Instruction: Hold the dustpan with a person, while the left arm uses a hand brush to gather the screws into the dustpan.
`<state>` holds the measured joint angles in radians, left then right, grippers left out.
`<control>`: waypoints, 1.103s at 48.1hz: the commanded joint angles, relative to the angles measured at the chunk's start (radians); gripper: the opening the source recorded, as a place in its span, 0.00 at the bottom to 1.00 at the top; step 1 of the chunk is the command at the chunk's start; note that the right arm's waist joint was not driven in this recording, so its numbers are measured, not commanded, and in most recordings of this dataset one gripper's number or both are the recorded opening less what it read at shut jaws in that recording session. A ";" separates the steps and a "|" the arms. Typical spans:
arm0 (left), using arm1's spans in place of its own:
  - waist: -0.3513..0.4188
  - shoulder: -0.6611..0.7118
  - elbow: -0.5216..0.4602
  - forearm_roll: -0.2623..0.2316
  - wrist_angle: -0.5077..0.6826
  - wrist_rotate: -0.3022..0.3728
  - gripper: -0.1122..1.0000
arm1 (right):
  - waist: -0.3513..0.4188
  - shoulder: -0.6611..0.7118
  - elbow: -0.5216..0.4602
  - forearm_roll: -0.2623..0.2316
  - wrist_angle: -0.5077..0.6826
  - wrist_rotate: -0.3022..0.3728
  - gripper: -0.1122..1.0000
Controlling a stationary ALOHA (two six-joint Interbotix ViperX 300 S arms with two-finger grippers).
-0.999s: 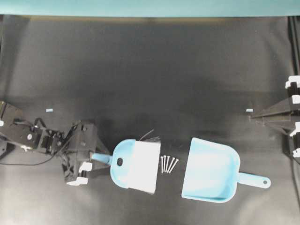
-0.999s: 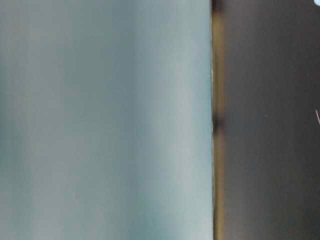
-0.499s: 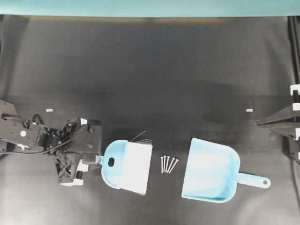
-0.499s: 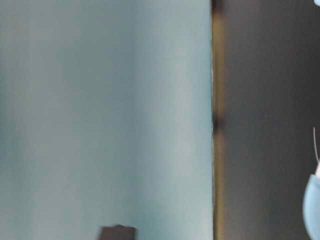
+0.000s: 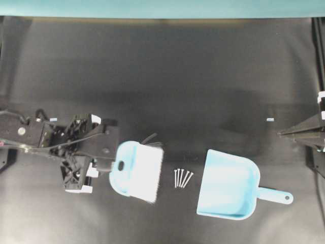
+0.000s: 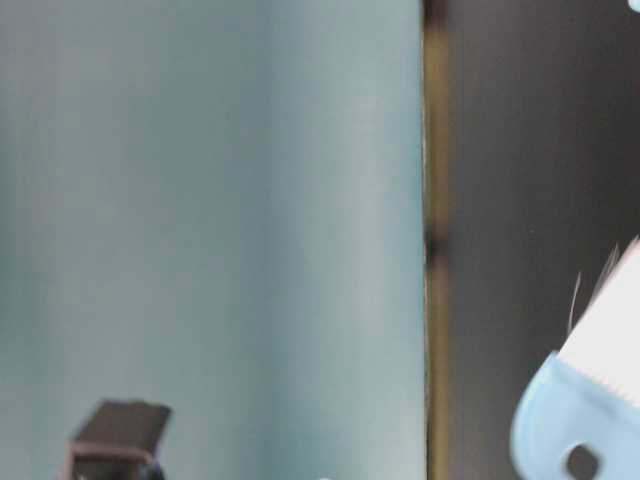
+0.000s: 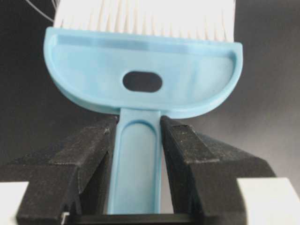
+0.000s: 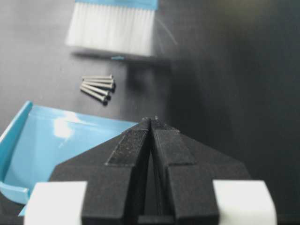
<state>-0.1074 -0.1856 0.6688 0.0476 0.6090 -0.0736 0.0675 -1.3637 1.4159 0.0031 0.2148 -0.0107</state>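
My left gripper [image 5: 105,165] is shut on the slim handle of the light blue hand brush [image 5: 134,170] and holds it left of the screws, white bristles pointing right. In the left wrist view the fingers clamp the handle of the brush [image 7: 140,70] from both sides, and the left gripper [image 7: 139,123] shows there. Several silver screws [image 5: 183,178] lie in a tight bunch between the brush and the dustpan [image 5: 226,190], whose mouth faces them. My right gripper [image 5: 282,133] is shut and empty at the far right, clear of the dustpan [image 8: 61,140]. No person's hand is in view.
A small blue tape mark [image 5: 270,120] lies on the black table near the right gripper. A teal wall [image 5: 162,7] runs along the table's far edge. The brush [image 6: 580,420] shows at the lower right of the table-level view.
My left gripper has lifted the brush up, away from the screws. The right gripper has pulled back slightly to the right. Screws and dustpan have not moved.
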 commanded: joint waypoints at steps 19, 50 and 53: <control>0.048 0.229 -0.545 0.002 0.848 0.107 0.38 | 0.000 -0.038 0.002 0.000 0.005 -0.009 0.10; 0.066 0.411 -0.719 0.003 0.951 0.221 0.38 | 0.000 -0.040 0.002 0.000 0.005 -0.009 0.10; 0.066 0.413 -0.726 0.003 0.953 0.222 0.38 | 0.000 -0.038 0.002 0.000 0.003 -0.009 0.10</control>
<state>-0.0414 0.2316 -0.0307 0.0476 1.5555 0.1457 0.0675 -1.4082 1.4235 0.0031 0.2255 -0.0123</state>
